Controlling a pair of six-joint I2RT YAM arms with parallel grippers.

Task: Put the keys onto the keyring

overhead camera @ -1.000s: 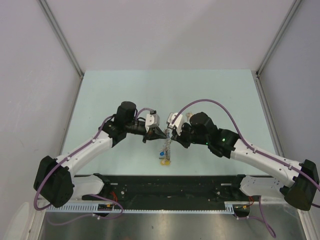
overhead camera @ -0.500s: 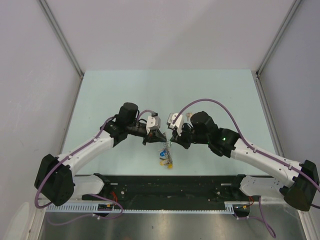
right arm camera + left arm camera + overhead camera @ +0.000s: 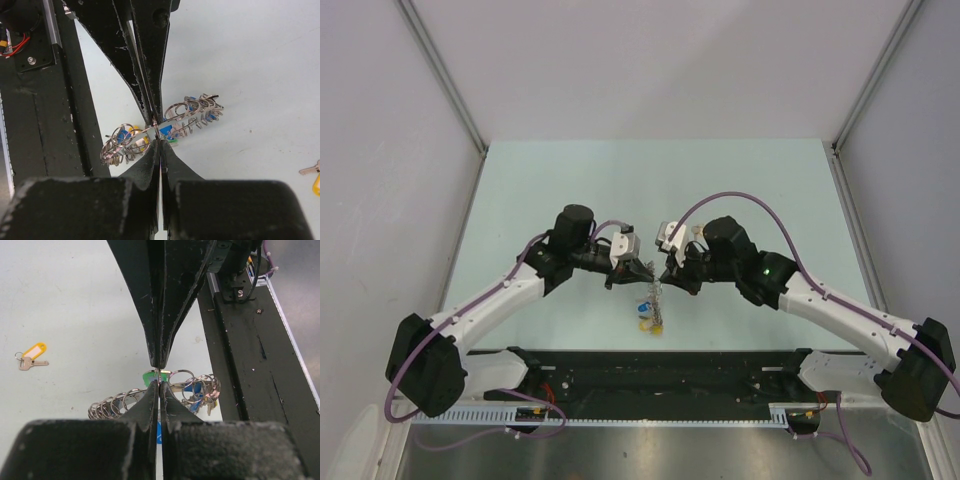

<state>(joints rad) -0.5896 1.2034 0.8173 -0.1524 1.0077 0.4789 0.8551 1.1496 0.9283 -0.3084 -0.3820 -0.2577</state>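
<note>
Clearly, wrist cams, not top cam, show yellow key [image 3: 31, 354] apart; L gripper [image 3: 159, 385], R gripper [image 3: 159, 141] clamp keyring [image 3: 190, 112].

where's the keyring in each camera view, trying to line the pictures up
Top external: keyring at dead centre, slightly below the middle.
Left wrist: keyring at lower centre, its loops spreading either side behind the left fingers.
Right wrist: keyring at centre, running lower left to upper right behind the right fingers.
Shared landmark: black rail, bottom of top external, right in left wrist, left in right wrist.
</note>
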